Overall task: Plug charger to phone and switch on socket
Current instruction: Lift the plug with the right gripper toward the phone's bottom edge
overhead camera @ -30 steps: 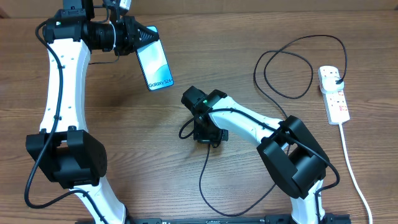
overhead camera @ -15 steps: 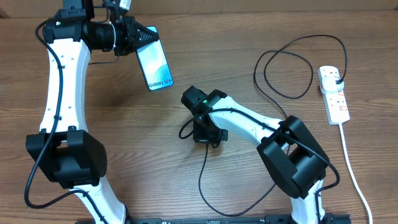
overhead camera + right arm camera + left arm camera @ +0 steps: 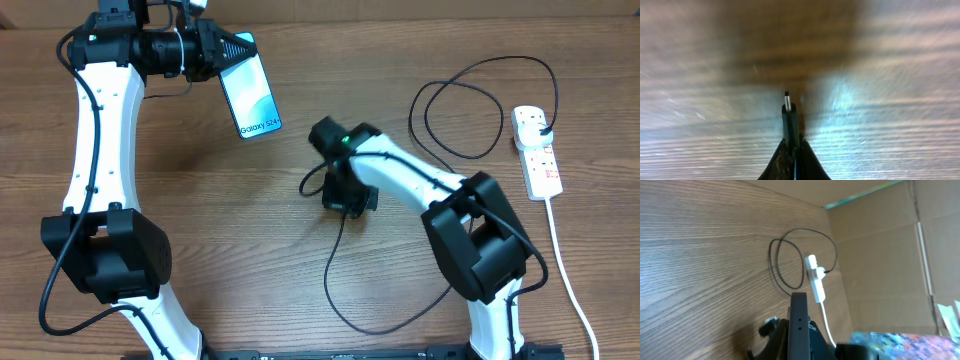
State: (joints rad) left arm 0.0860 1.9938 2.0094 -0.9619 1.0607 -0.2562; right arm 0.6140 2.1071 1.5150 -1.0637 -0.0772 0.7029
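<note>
my left fingers (image 3: 226,48) clamped on phone (image 3: 252,92), held above desk (image 3: 200,200); my right fingers (image 3: 779,164) pinched tight on charger (image 3: 790,120) tip.

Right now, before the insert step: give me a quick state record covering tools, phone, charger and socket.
left tool: shut on phone, lit screen facing the overhead camera
right tool: shut on charger, just behind its plug tip; tip sticks out past the fingers
tip to phone: apart, not inserted
charger far end: white plug sits in socket
socket switch: cannot tell, too small
</note>
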